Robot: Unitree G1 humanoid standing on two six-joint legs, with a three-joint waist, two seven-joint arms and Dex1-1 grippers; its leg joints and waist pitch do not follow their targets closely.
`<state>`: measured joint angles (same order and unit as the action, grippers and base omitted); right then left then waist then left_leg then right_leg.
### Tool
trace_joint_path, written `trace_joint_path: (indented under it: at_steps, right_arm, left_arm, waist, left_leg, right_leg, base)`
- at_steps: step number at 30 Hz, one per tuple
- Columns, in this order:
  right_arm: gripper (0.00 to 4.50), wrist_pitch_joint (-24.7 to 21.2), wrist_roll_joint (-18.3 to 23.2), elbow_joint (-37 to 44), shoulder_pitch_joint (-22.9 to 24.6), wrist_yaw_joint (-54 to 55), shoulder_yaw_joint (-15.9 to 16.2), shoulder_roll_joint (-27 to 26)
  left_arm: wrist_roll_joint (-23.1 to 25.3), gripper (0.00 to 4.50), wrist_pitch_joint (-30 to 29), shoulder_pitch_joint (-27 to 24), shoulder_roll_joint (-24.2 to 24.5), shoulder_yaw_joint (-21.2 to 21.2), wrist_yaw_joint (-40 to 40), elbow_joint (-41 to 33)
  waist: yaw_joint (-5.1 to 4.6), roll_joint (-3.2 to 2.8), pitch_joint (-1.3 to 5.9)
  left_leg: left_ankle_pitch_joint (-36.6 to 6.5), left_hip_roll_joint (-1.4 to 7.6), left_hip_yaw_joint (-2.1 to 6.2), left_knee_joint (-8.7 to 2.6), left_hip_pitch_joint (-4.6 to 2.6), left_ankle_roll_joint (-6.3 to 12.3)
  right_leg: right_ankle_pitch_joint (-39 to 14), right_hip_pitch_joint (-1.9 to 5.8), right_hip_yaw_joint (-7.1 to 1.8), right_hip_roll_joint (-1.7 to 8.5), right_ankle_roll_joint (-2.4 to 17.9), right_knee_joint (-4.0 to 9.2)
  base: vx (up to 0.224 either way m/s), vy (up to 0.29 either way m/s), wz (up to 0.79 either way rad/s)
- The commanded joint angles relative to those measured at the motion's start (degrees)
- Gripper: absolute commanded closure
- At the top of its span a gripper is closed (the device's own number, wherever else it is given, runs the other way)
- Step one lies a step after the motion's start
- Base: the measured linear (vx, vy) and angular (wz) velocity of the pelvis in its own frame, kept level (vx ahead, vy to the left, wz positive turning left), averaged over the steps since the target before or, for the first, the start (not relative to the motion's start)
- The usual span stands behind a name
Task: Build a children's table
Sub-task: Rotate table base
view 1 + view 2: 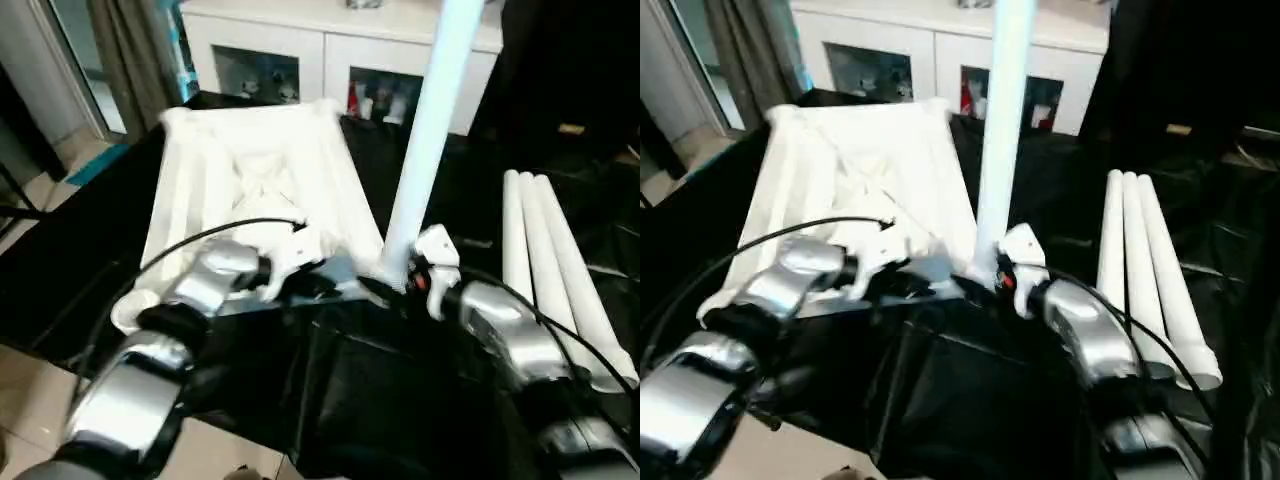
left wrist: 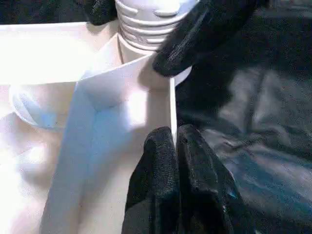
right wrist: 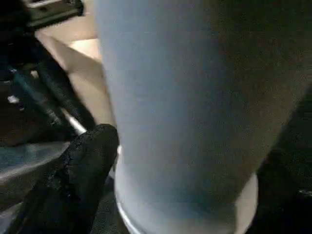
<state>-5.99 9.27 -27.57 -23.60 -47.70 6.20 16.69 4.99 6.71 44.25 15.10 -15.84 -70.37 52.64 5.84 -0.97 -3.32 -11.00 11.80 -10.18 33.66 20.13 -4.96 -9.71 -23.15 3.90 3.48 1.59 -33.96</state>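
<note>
— Looking at the tabletop (image 1: 250,190): where does it lie?
— Underside up on the black-covered work table (image 1: 90,260); the left gripper (image 2: 174,141) is pinched closed on its near edge wall.
— And the upright leg (image 1: 425,130)?
— Standing in the near corner socket (three spare legs (image 1: 550,260) lie off to the right). The right gripper (image 1: 400,285) stands wide around its base, one finger (image 3: 83,170) touching.
</note>
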Motion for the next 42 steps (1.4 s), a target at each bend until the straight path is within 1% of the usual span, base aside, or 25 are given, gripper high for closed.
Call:
trace_joint_path:
  at_steps: [1,2,7,9,10,13,16,17,18,19,20,22,23,25,26,28,30,31,32,33,35,36,37,40,42]
  right_arm:
    - [0.68,-1.36,1.08,2.17,0.83,-2.04,0.34,0.87]
    - [0.68,-1.95,1.39,3.34,1.53,-3.29,0.51,1.41]
    - [1.06,-3.79,2.38,6.14,3.01,-5.47,0.92,2.14]
    - [1.20,-4.98,3.06,7.22,3.45,-5.94,1.12,2.05]
    - [1.44,-5.56,3.31,7.66,3.65,-6.20,1.23,2.01]
    - [1.64,-6.53,3.39,8.28,4.25,-6.18,1.51,1.68]
    - [1.68,-6.42,2.51,6.84,4.13,-3.28,0.96,0.61]
    - [1.68,-5.64,1.34,5.15,3.70,-0.38,0.49,-0.17]
    - [1.69,-4.75,-0.26,2.58,2.86,4.37,-0.36,-1.27]
    - [1.70,-4.70,-1.58,-0.87,1.52,10.47,-1.88,-2.77]
    - [1.70,-4.78,-1.70,-1.42,1.30,11.37,-2.14,-3.00]
    - [1.70,-5.35,-1.45,-6.67,-1.15,19.97,-5.29,-5.62]
    - [1.71,-5.35,-1.45,-6.67,-1.15,19.97,-5.29,-5.62]
    - [1.71,-5.14,-1.11,-9.65,-2.70,24.79,-6.88,-7.32]
    - [1.71,-4.26,-1.37,-12.07,-4.09,28.49,-7.34,-8.85]
    - [1.71,-3.30,-1.98,-14.77,-5.75,32.04,-7.52,-10.80]
    - [1.71,-2.53,-2.47,-16.62,-7.13,33.49,-7.24,-12.42]
    - [1.71,-2.27,-2.62,-17.06,-7.47,33.65,-7.07,-12.75]
    - [1.71,-1.36,-2.95,-18.07,-8.19,33.33,-6.74,-13.46]
    - [1.36,-1.04,-2.48,-18.27,-8.38,32.43,-6.93,-13.87]
    - [1.01,-0.80,-1.98,-18.10,-8.47,31.44,-7.14,-14.15]
    - [0.99,0.09,-1.49,-18.49,-8.95,29.80,-7.31,-14.37]
    - [0.80,0.98,-2.03,-18.40,-9.00,28.62,-6.59,-13.90]
    - [0.80,1.75,-2.36,-17.94,-8.78,26.56,-5.75,-13.17]
    - [0.80,2.29,-2.06,-15.36,-7.36,20.32,-4.20,-11.00]
  left_arm:
    - [-0.81,4.50,0.25,-1.07,-0.06,-1.71,-3.79,-2.15]
    - [-0.96,4.50,-0.03,-1.80,0.60,-1.96,-5.12,-3.29]
    - [-1.33,4.50,-0.35,-3.22,2.06,-1.86,-6.67,-5.39]
    - [-1.41,4.50,-0.90,-3.56,2.31,-1.74,-6.90,-6.17]
    - [-1.47,4.50,-1.16,-3.71,2.39,-1.73,-6.95,-6.52]
    - [-1.77,4.50,-2.15,-4.07,2.30,-1.56,-6.44,-7.43]
    - [-1.18,4.50,-2.65,-3.55,1.41,-1.24,-3.63,-6.39]
    - [-0.32,4.50,-2.97,-2.89,0.72,-1.13,-0.89,-5.18]
    - [0.72,4.50,-3.58,-1.89,-0.23,-0.94,2.92,-3.46]
    - [1.58,4.50,-4.59,-0.46,-1.72,-0.40,7.83,-1.19]
    - [1.66,4.50,-4.74,-0.23,-1.98,-0.29,8.56,-0.83]
    - [2.30,4.50,-6.48,2.28,-4.83,0.54,15.58,2.64]
    - [2.30,4.50,-6.48,2.28,-4.83,0.54,15.58,2.64]
    - [2.51,4.50,-8.30,4.21,-6.99,1.28,21.00,5.03]
    - [2.39,4.50,-10.13,6.17,-9.11,2.17,26.33,7.20]
    - [2.40,4.50,-11.01,8.10,-11.12,2.84,30.73,9.36]
    - [2.93,4.50,-10.82,9.19,-12.26,2.71,32.72,10.55]
    - [3.09,4.50,-10.60,9.35,-12.42,2.56,32.71,10.71]
    - [3.33,4.50,-10.02,9.67,-12.77,2.29,32.34,11.17]
    - [3.37,4.50,-9.74,9.76,-12.84,2.19,31.93,11.32]
    - [3.44,4.50,-9.16,9.66,-12.80,1.95,30.94,11.22]
    - [3.56,4.50,-8.10,9.71,-12.67,1.40,29.89,11.77]
    - [3.57,4.50,-6.97,9.45,-12.30,0.83,28.15,11.84]
    - [3.65,4.50,-5.87,9.07,-11.77,0.30,26.20,11.78]
    - [3.73,4.50,-3.19,7.44,-10.10,-0.79,20.13,10.31]
  waist:
    - [0.05,-0.01,3.93]
    - [0.18,-0.22,3.90]
    - [0.30,-0.09,3.75]
    - [0.29,-0.01,3.79]
    - [0.27,0.00,3.78]
    - [0.25,0.27,3.86]
    - [0.19,0.18,3.85]
    - [0.06,0.28,3.75]
    - [-0.19,0.19,3.51]
    - [-0.26,0.33,3.45]
    - [-0.38,0.29,3.46]
    - [-0.81,0.07,3.25]
    - [-0.99,0.18,3.28]
    - [-1.02,0.26,3.31]
    - [-0.96,-0.30,3.47]
    - [-1.08,-0.07,3.50]
    - [-0.91,0.08,3.68]
    - [-0.84,-0.52,3.77]
    - [-1.07,-0.04,3.77]
    - [-0.96,-0.46,3.90]
    - [-1.00,-0.24,3.93]
    - [-0.98,-0.37,4.00]
    - [-1.11,-0.20,4.01]
    - [-1.41,-0.23,3.95]
    - [-1.42,-0.03,3.94]
  left_leg:
    - [-10.43,1.84,0.21,-3.96,-0.08,4.10]
    - [-10.70,1.84,0.25,-3.98,-0.10,3.77]
    - [-11.90,1.86,0.33,-4.21,-0.18,2.81]
    - [-11.20,1.80,0.33,-4.19,-0.12,2.68]
    - [-11.19,1.82,0.34,-4.22,-0.16,2.63]
    - [-10.44,1.76,0.29,-4.11,-0.11,2.56]
    - [-10.03,1.67,0.28,-4.06,-0.10,2.51]
    - [-10.43,1.65,0.30,-4.14,-0.10,2.32]
    - [-11.75,1.45,0.18,-4.15,-0.34,1.74]
    - [-13.10,1.33,0.28,-4.24,-0.61,1.12]
    - [-13.32,1.24,0.29,-4.20,-0.72,0.77]
    - [-14.68,1.10,0.45,-4.32,-0.84,0.22]
    - [-15.11,1.05,0.36,-4.27,-0.99,0.27]
    - [-14.40,0.87,0.45,-4.21,-0.73,0.59]
    - [-13.72,0.91,0.50,-4.15,-0.71,0.69]
    - [-13.98,0.77,0.40,-4.09,-0.77,0.72]
    - [-12.42,0.81,0.53,-4.10,-0.31,1.12]
    - [-12.06,0.81,0.58,-4.03,-0.31,1.18]
    - [-11.58,0.72,0.56,-4.02,0.03,1.61]
    - [-11.05,0.74,0.59,-3.94,0.02,1.89]
    - [-11.00,0.83,0.53,-3.96,-0.06,2.43]
    - [-11.02,0.86,0.53,-3.90,-0.04,2.73]
    - [-10.64,0.87,0.63,-3.99,0.28,2.90]
    - [-10.96,0.89,0.63,-3.98,0.22,3.16]
    - [-10.76,0.82,0.58,-3.93,0.32,3.76]
  right_leg:
    - [-7.78,3.46,-2.76,4.74,14.41,3.30]
    - [-8.64,3.44,-2.79,4.74,14.06,3.38]
    - [-12.69,3.33,-2.81,4.72,12.39,3.78]
    - [-12.22,3.27,-2.77,4.62,12.27,3.69]
    - [-12.18,3.25,-2.77,4.60,12.25,3.70]
    - [-11.85,3.26,-2.83,4.70,12.07,3.67]
    - [-11.36,3.21,-2.83,4.66,12.20,3.59]
    - [-12.43,3.14,-2.81,4.68,11.92,3.75]
    - [-15.30,2.74,-2.81,4.64,11.44,4.20]
    - [-19.12,2.77,-2.79,4.81,10.47,4.68]
    - [-20.21,2.63,-2.77,4.71,10.14,4.67]
    - [-23.48,2.46,-2.70,4.65,9.11,5.16]
    - [-24.48,2.37,-2.71,4.65,8.83,5.41]
    - [-25.28,2.59,-2.63,4.67,8.27,5.54]
    - [-24.12,2.55,-2.68,4.66,8.26,5.43]
    - [-23.16,2.43,-2.60,4.42,8.62,5.49]
    - [-20.44,2.96,-2.58,4.56,9.16,5.16]
    - [-19.39,2.94,-2.61,4.60,9.37,5.03]
    - [-17.45,3.24,-2.57,4.44,9.73,4.85]
    - [-16.00,3.28,-2.58,4.54,10.24,4.65]
    - [-14.15,3.35,-2.60,4.44,10.98,4.51]
    - [-13.83,3.39,-2.57,4.56,11.27,4.45]
    - [-13.11,3.64,-2.53,4.54,11.39,4.29]
    - [-14.40,3.56,-2.47,4.60,11.31,4.49]
    - [-14.39,3.73,-2.49,4.60,11.40,4.51]
  base:
    - [0.000,0.000,0.00]
    - [0.000,0.000,0.00]
    - [0.000,0.000,0.00]
    - [0.000,0.000,0.00]
    - [0.000,0.000,0.00]
    - [0.000,0.000,0.00]
    - [0.000,0.000,0.00]
    - [0.000,0.000,0.00]
    - [0.000,0.000,0.00]
    - [0.000,0.000,0.00]
    - [0.000,0.000,0.00]
    - [0.000,0.000,0.00]
    - [0.000,0.000,0.00]
    - [0.000,0.000,0.00]
    - [0.000,0.000,0.00]
    - [0.000,0.000,0.00]
    - [0.000,0.000,0.00]
    - [0.000,0.000,0.00]
    - [0.000,0.000,0.00]
    - [0.000,0.000,0.00]
    - [0.000,0.000,0.00]
    - [0.000,0.000,0.00]
    - [0.000,0.000,0.00]
    - [0.000,0.000,0.00]
    - [0.000,0.000,0.00]
